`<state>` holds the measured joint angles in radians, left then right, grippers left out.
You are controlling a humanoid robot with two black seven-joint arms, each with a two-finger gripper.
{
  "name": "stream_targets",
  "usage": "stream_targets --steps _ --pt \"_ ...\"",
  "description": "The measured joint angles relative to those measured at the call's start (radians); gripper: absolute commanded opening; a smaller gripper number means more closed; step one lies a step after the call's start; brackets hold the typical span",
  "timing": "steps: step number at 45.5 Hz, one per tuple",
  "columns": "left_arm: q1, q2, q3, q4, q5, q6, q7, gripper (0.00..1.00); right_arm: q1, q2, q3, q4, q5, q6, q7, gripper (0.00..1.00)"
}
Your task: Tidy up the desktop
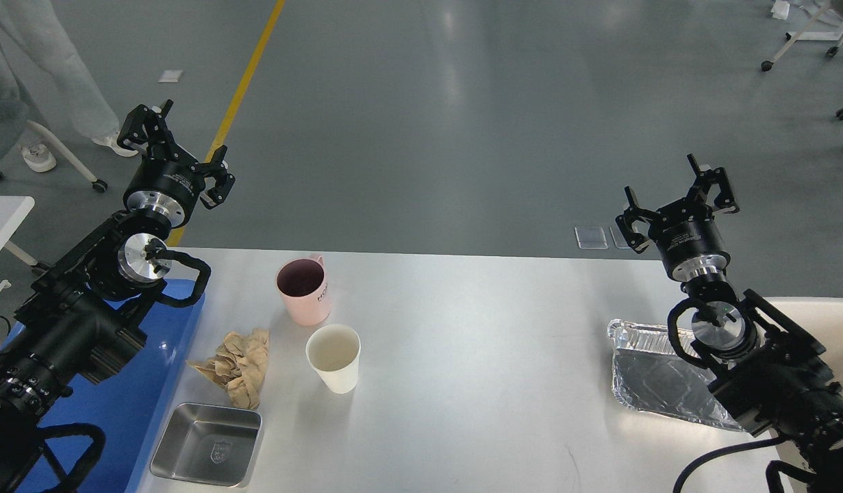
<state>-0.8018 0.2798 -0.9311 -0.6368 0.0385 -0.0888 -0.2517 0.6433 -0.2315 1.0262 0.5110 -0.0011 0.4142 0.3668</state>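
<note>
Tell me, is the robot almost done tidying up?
Not yet. Both end effectors, left and right, are open, raised and empty. On the desktop sit a pink mug, paper cup, crumpled paper, steel tray and foil tray.

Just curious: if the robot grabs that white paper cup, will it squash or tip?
The white paper cup looks thin-walled and empty, so it is probably light and could dent under a firm squeeze. It stands upright, narrower at the base, so a sideways push might tip it.

Desktop (476, 329) smooth, glossy; steel tray (205, 444) brushed metal; foil tray (657, 380) crinkled, shiny; brown paper (237, 366) crumpled, matt.
</note>
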Motion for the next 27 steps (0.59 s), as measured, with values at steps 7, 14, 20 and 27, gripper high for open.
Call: stream_targets --steps 7,14,20,27 --pt "0.000 -0.002 0.000 0.000 0.000 0.001 -0.005 0.98 0.000 0.000 0.000 0.002 0.000 0.000 0.000 1.00" --pt "-0.003 -0.002 0.000 0.000 0.001 0.001 -0.006 0.98 0.001 0.001 0.000 0.005 0.000 0.000 0.000 1.00" --pt "-0.004 -0.001 0.000 0.002 0.005 -0.006 -0.006 0.98 0.001 0.001 -0.002 0.005 0.000 0.000 0.000 1.00" --pt "0.005 0.021 0.025 0.002 0.023 -0.037 -0.004 0.97 0.002 0.001 -0.006 0.005 0.000 0.000 0.000 1.00"
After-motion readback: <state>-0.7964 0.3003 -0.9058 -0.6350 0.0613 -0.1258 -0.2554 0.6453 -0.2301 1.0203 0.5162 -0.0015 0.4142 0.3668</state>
